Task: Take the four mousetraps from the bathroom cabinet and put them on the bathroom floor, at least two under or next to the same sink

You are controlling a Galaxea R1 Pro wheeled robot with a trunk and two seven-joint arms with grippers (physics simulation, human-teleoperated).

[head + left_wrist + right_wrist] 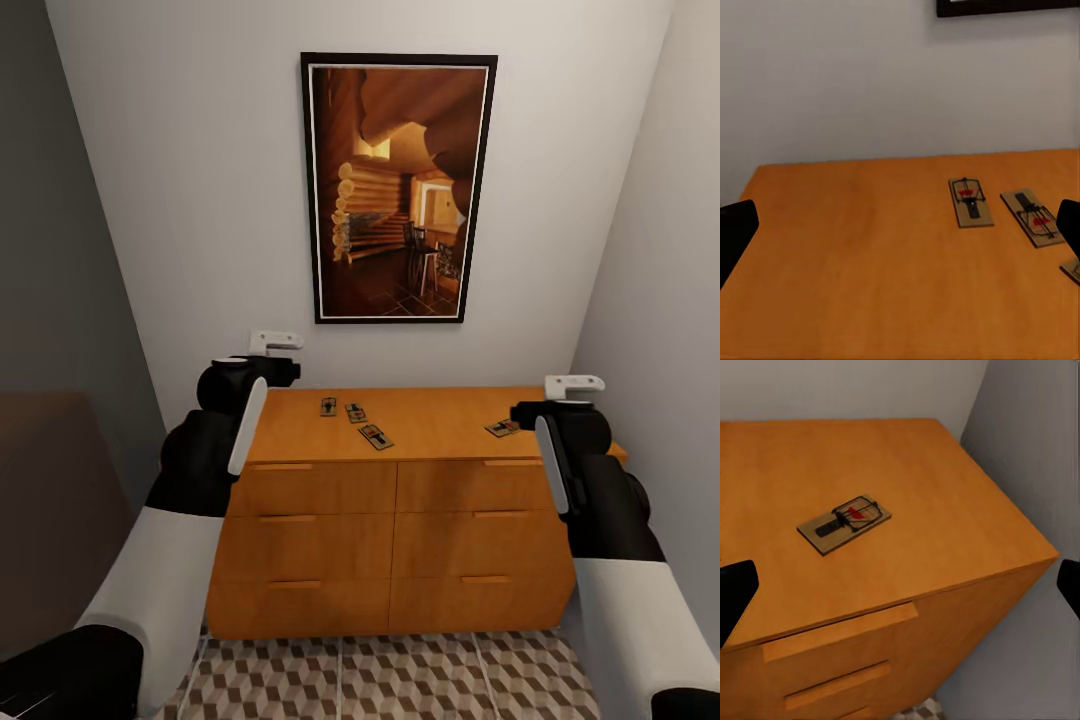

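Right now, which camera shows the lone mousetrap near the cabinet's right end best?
The right wrist view: the mousetrap is close and unobstructed. The head view shows it small, by the right gripper. The left wrist view shows other traps.

Your left arm [190,500]: white lower shell, then glossy black rounded segments with a slim white panel along the inner side, ending in a black cylindrical wrist capped by a small white bracket. Your right arm [600,520]: same build, white shell, black bulbous joints, white side strip, white bracket on top. In each wrist view, your fingertips [735,232] [735,592] appear as plain black, rounded slabs at the frame edges, unmarked.
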